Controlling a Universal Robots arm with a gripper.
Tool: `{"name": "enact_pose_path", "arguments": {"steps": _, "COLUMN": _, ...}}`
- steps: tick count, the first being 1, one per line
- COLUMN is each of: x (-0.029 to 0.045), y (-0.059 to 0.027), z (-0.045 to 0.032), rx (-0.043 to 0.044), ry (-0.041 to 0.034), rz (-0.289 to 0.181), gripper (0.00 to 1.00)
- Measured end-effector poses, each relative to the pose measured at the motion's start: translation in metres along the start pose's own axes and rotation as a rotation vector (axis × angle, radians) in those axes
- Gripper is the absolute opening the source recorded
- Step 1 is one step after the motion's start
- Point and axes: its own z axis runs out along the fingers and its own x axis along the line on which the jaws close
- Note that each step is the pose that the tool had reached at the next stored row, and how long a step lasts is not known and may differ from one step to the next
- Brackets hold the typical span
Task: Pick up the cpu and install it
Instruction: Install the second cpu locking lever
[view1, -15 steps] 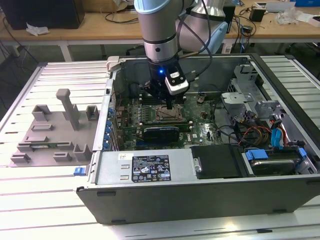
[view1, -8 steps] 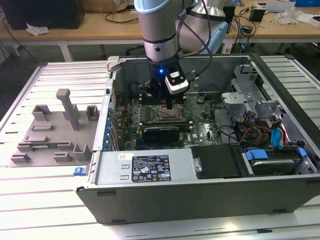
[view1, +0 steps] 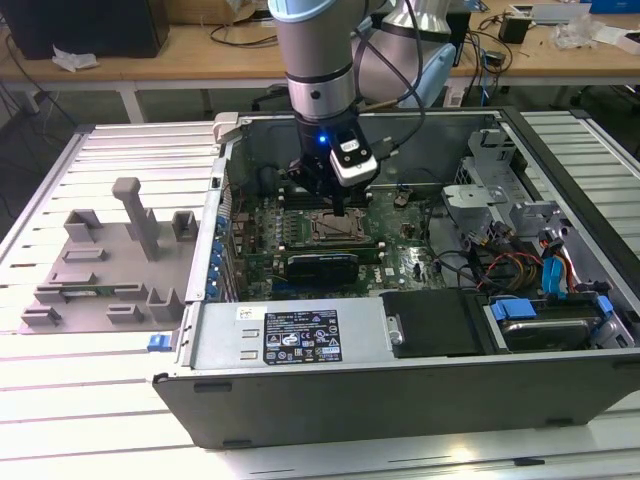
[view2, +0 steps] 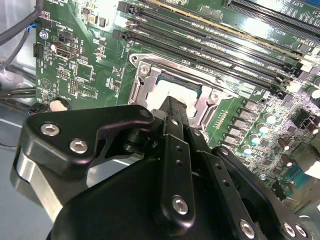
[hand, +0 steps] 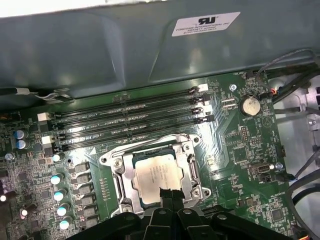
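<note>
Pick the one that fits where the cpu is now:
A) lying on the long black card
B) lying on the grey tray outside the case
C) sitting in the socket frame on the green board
C: in the first wrist view the cpu lies flat inside the socket frame on the green board, with the pincer just over its edge.

exterior view – high, wide over case (view1: 300, 400) | wrist views – close, share socket (hand: 157, 175)

The cpu (hand: 159, 176) is a small flat square chip with a pale silver top and a thin darker rim. It lies flat and level inside the socket frame (hand: 116, 172) on the motherboard (hand: 240, 150), seemingly fully seated, though its near edge is hidden in both wrist views (view2: 172, 95).
</note>
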Motion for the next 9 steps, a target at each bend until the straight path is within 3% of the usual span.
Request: {"name": "enact_pose_path", "arguments": {"steps": 9, "x": -0.0004, "y": -0.0034, "z": -0.0004, "rx": -0.0081, "ry": 0.0027, "rz": -0.055, "gripper": 0.11}}
